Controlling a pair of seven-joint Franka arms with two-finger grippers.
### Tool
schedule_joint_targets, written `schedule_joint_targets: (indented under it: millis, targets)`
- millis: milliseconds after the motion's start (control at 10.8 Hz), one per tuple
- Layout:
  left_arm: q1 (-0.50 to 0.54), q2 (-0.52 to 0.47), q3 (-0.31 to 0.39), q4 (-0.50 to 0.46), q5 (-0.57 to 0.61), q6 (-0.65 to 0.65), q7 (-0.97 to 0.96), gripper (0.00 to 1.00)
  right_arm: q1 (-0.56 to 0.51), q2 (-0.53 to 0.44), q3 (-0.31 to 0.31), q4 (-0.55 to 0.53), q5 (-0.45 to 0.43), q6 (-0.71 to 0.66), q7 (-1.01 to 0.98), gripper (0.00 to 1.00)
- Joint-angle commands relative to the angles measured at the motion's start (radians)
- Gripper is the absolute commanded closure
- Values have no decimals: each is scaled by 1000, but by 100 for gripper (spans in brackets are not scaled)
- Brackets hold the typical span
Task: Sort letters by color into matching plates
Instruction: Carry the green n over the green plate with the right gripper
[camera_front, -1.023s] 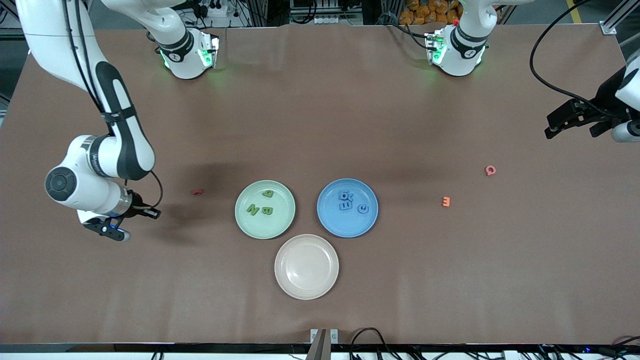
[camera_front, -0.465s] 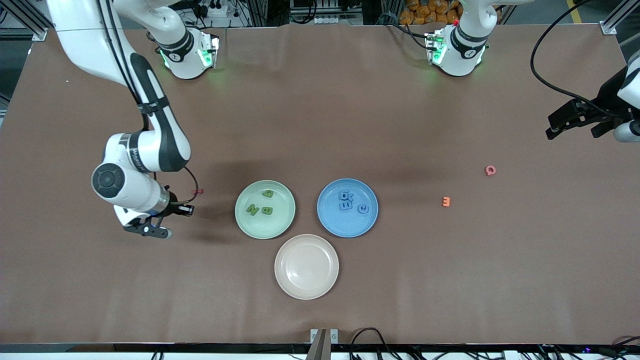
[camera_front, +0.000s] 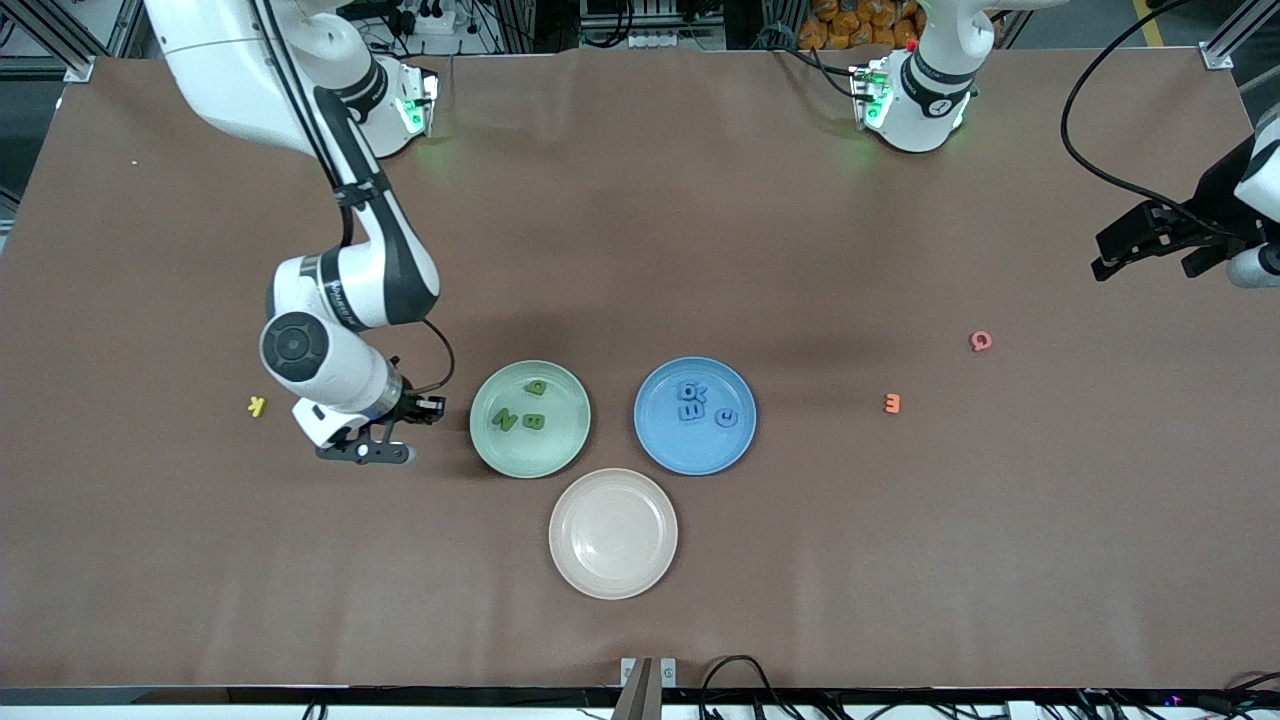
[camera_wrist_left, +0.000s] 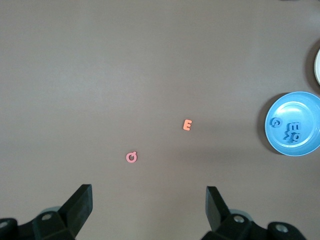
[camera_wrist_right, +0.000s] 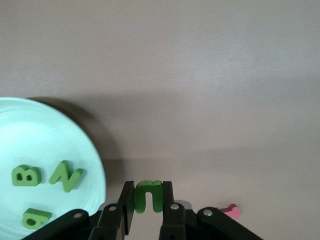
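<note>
Right wrist view shows the right tool (camera_wrist_right: 148, 202) clenched on a green letter (camera_wrist_right: 148, 193), carried just beside the pale green plate (camera_wrist_right: 60, 145), presumably for dropping in with the green B, N and a third. The front view hides that letter but shows the blue plate (camera_front: 695, 415) and the left tool (camera_front: 1135, 243) waiting, fingers spread, over the worktop (camera_front: 640, 230).

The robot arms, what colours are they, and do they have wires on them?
Both arms are shiny white with black bands at the joints. A black cable runs along the right arm down to the right gripper, which is black, and loops hang near the left gripper, black too, with two flat fingers. Green lights glow at both bases.
</note>
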Motion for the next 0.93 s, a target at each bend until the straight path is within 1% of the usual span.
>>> schedule_joint_targets:
  millis: [0, 651, 837]
  targets:
    - [4, 17, 2, 22, -19, 0, 27, 0, 56, 41, -6, 54, -13, -15, -8, 100]
    - [6, 18, 7, 22, -24, 0, 27, 0, 170, 127, -5, 142, -2, -15, -5, 100]
    - [4, 18, 7, 22, -22, 0, 27, 0, 192, 138, -3, 148, -2, -15, -5, 100]
